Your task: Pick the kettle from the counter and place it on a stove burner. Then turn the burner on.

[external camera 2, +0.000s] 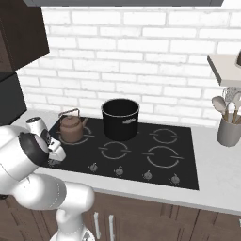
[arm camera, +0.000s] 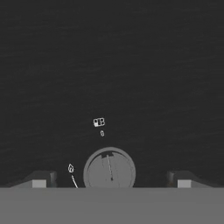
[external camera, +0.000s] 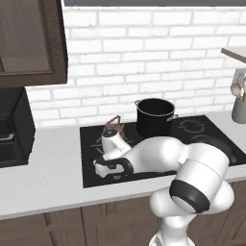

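A white brick wall (external camera 2: 141, 56) runs behind; dark brown wooden cabinets (external camera: 29, 43) hang at upper left; a black appliance (external camera: 14, 127) stands at the left; a grey utensil holder (external camera 2: 229, 132) sits at right beneath a pale shelf (external camera 2: 225, 68); light is even.

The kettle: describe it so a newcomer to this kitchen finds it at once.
Find the black glass stove set in the pale counter under the white brick wall. On its rear left burner stands the kettle, beside the tall black pot. It is much smaller than the pot, rounded and copper-brown, with a thin arched handle on top.
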